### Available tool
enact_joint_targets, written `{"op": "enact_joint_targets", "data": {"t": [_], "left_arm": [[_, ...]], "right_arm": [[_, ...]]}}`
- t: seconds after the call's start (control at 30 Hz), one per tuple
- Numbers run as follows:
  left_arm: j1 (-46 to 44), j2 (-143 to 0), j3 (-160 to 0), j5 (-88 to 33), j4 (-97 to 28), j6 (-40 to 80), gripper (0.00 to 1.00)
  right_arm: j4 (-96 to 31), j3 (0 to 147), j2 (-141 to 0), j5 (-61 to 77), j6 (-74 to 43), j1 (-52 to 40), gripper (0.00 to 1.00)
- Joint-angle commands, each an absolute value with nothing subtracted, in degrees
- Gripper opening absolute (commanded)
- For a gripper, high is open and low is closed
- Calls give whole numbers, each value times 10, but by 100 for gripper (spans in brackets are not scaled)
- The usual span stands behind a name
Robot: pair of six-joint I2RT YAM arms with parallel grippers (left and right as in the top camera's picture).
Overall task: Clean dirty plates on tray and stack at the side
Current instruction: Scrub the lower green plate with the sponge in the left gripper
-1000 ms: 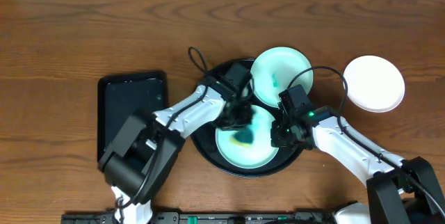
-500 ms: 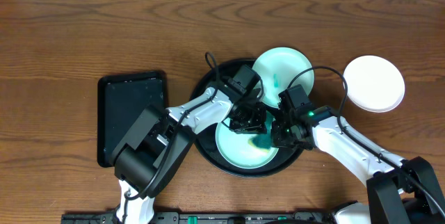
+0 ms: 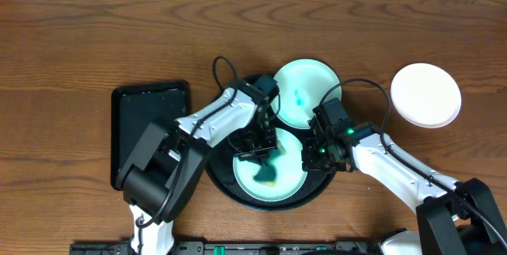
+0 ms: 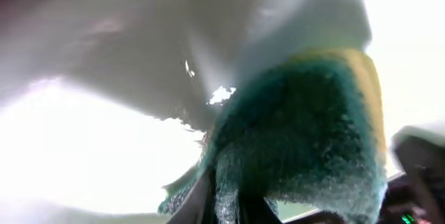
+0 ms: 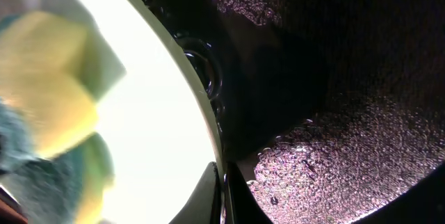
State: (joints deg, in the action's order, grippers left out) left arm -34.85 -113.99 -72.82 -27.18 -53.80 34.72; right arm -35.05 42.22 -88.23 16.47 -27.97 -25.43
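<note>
Left gripper (image 3: pixel 257 142) clamps fuzzy green-yellow sponge (image 4: pixel 299 147) on smeared round plate (image 3: pixel 273 182).
Right gripper (image 3: pixel 311 157) pinches its thin rim; glossy black tray (image 3: pixel 222 188) beneath.

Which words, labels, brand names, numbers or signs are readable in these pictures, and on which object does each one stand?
No text can be read in any view.
The front plate, rear plate, side plate, round black tray, sponge and rectangular tray show no writing.
The dark strip at the bottom edge of the overhead view has small green marks, too small to read.
</note>
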Motion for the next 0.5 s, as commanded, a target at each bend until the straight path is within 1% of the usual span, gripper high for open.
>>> {"op": "enact_joint_targets", "data": {"t": [0.0,0.2,0.33,0.43,0.47], "left_arm": [[-317,-1173,-704,-3,-570,390,7],[-297,-1173,-708,100,-573,418,7],[-297,-1173,-708,130,-548,428,7],[-305,-1173,-708,79,-508,398,7],[-312,-1173,-708,7,-479,353,7]], "right_arm": [[-358,424,-882,110,-274,-251,2],[-359,424,-882,110,-274,-251,2],[-362,424,-882,110,-274,-251,2],[-362,424,-882,110,-274,-251,2],[-362,424,-882,110,-274,-251,2]]}}
